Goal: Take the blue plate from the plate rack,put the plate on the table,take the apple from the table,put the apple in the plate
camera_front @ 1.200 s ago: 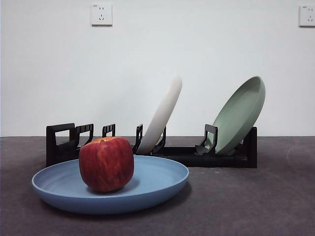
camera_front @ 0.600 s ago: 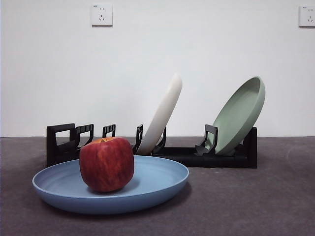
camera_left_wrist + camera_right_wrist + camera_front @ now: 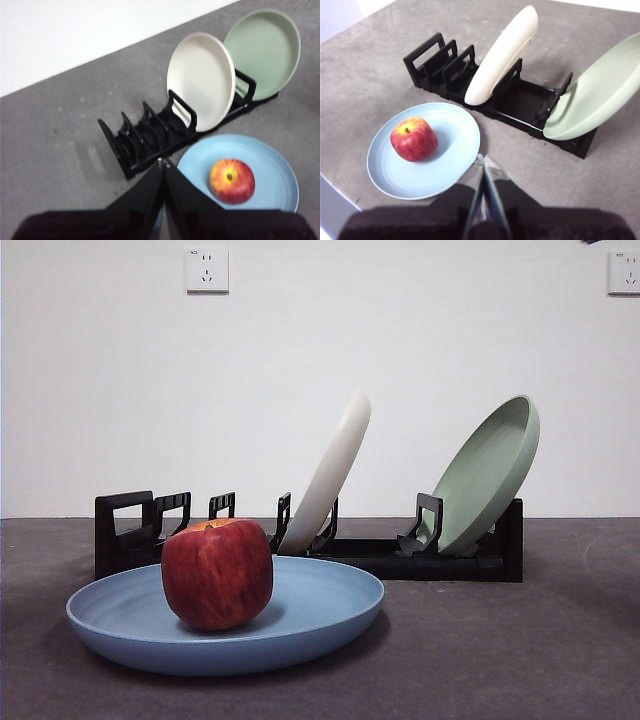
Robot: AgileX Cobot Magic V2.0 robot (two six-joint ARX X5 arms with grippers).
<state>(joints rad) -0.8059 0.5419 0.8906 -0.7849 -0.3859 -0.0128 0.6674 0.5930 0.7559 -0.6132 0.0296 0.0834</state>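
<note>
Apple [image 3: 217, 574] sits upright in the blue plate [image 3: 320, 612], plate flat on the table [image 3: 520, 650] just in front of the plate rack [image 3: 130, 530]. Rack holds cream plate [image 3: 330, 475] and green plate [image 3: 490, 472], both leaning. Left gripper [image 3: 163, 163] and right gripper [image 3: 482, 159] raised clear above, fingers pinched together, gripping nothing.

White wall [image 3: 400, 340] — two sockets [image 3: 206, 270]

Cream plate [image 3: 330, 472], green plate [image 3: 487, 475] (both tilted)

A dark arm tip [image 3: 592, 242] has appeared top right
</note>
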